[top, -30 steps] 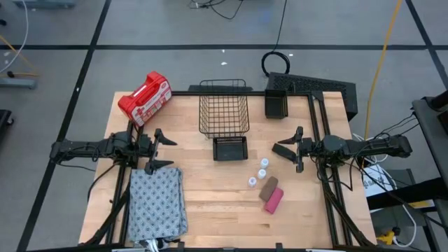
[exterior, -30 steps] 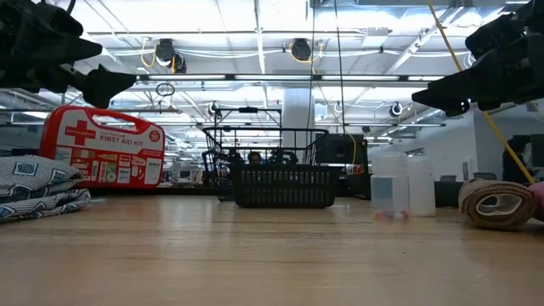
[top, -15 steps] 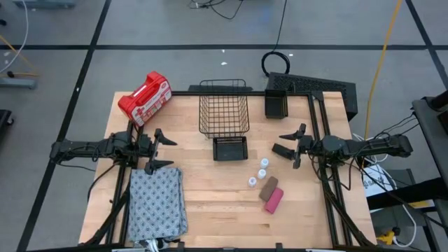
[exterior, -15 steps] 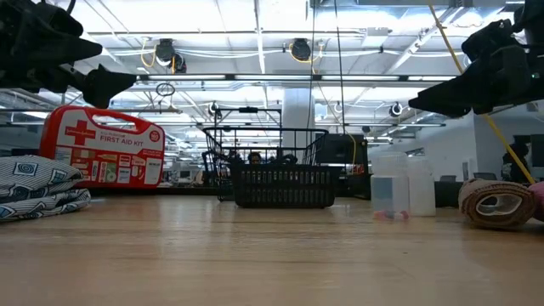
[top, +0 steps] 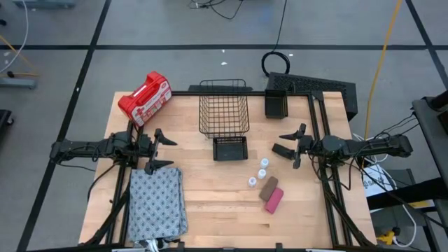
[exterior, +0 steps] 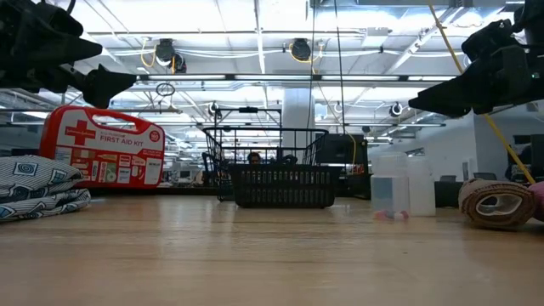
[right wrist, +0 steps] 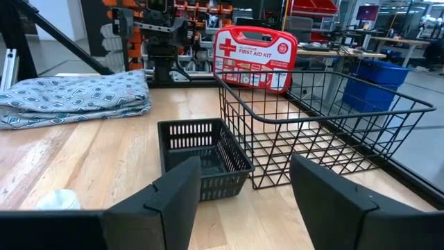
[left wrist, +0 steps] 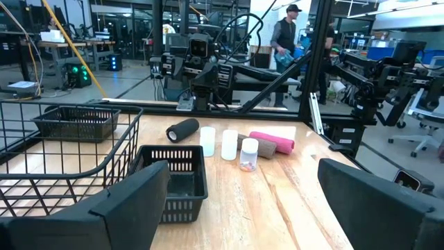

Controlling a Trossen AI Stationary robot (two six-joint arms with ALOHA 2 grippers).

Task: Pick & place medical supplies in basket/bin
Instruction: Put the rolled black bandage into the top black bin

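With both our left gripper and right gripper hovering jaws apart, the vials and two rolls sit clustered well short of the wire basket, so we risk toppling a neighbouring vial.

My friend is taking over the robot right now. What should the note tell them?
Left gripper: open, empty, above the table beside the grey cloth.
Right gripper: open, empty, well above the table beyond the vials.
Three white vials, brown roll and pink roll lie together on the table.
Wire basket is empty.
Done: nothing placed.
Left: every item goes into the basket.
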